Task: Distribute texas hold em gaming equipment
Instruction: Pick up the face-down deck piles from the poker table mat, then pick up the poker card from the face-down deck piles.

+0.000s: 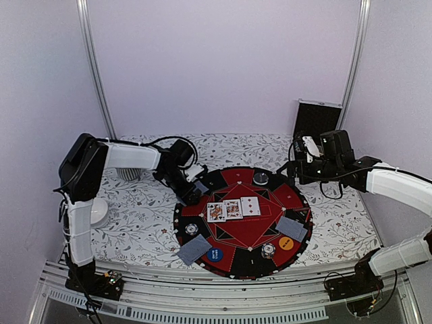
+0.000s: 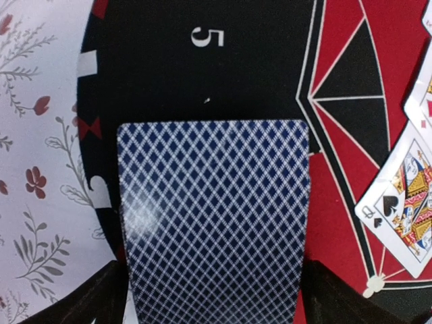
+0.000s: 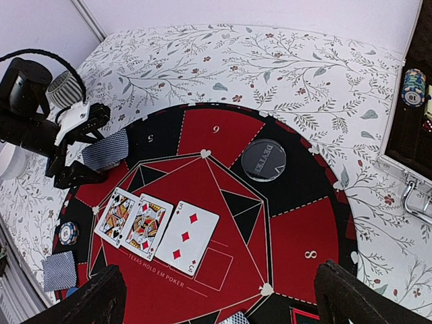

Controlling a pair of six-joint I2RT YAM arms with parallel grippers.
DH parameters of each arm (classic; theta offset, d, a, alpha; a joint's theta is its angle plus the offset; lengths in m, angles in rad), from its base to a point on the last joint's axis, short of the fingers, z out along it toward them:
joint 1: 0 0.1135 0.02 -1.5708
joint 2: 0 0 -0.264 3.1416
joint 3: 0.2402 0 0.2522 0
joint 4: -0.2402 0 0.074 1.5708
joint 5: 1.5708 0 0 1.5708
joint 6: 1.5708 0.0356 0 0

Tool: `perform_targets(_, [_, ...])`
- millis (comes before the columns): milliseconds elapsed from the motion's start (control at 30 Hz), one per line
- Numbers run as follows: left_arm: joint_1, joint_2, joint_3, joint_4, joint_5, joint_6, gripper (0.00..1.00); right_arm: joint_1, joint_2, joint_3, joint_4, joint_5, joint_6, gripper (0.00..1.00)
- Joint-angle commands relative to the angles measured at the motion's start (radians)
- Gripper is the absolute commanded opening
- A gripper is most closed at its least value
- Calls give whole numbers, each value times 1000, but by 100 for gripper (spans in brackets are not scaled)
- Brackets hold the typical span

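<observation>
Mat (image 3: 297, 229): "5", "6", "8", "TEXAS HOLD EM POKER". Queen card (image 2: 405, 196): "Q".

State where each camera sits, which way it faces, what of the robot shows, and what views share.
Top external: high behind the robot, looking down at the round poker mat; left arm and right arm both show.
Left wrist: close above the mat's seat 5, looking down on the blue-backed card between the left hand's open fingers.
Right wrist: raised at the right of the table, looking across the mat toward the left arm; the open right hand frames the bottom.
Shared: both wrist views show that card and seat 5.
</observation>
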Motion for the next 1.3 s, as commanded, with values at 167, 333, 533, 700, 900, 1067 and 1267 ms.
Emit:
perform_targets(167, [-1,56,41,-60,20,43,67,1,-32,0,21,-10,-12,99])
perform_targets(333, [-2,9,31,-57,24,34,55,1,-34,4,23,-49,-4,99])
perform_targets(533, [-24,-112,-19,-19,7,51,54,1,-60,18,126,-199,47,99])
perform_targets(700, [-105,-273,-88,1,-34,128,53,1,-38,34,248,-401,123,99])
perform_targets(900, [-226,-458,-205,74,-68,218,53,44,147,77,311,-503,263,87])
perform_targets(1067, [-305,-545,-235,75,-93,271,53,144,354,184,356,-623,306,83])
perform_targets(1267, [-328,-572,-240,66,-128,288,53,237,534,326,383,-689,306,89])
